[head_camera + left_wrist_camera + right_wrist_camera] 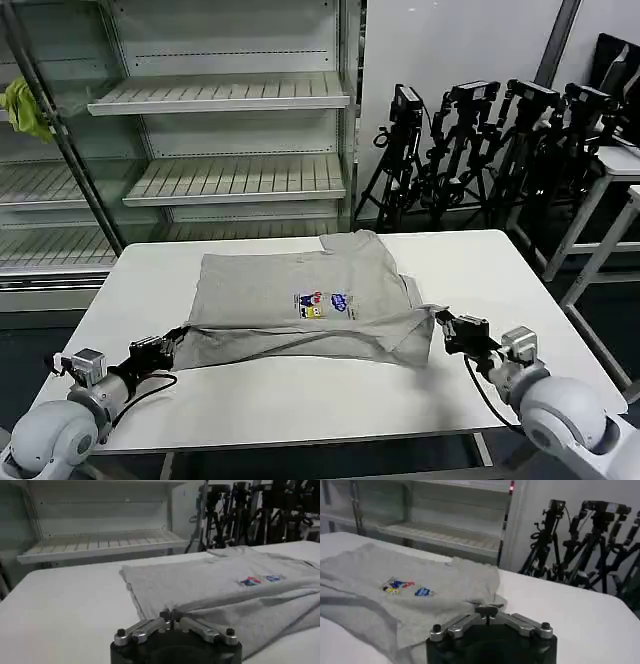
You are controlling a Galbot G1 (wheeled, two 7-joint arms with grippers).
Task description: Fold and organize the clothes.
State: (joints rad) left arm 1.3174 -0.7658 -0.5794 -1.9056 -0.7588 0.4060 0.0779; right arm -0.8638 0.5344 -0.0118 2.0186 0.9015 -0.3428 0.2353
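The grey T-shirt (310, 300) lies partly folded mid-worktop (300, 400). Left end effector (172, 342) and right end effector (445, 325) each pinch a near-edge corner, fingers closed. Fabric judged light, limp; corners suit gripping.

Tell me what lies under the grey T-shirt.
The T-shirt lies on the white table, with its near edge folded over itself. Whatever sits beneath the fabric is covered.

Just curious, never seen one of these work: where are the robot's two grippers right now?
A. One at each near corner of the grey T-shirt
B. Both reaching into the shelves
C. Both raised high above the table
A: the left gripper and the right gripper hold the T-shirt's two near corners above the white table, fingers closed on the fabric.
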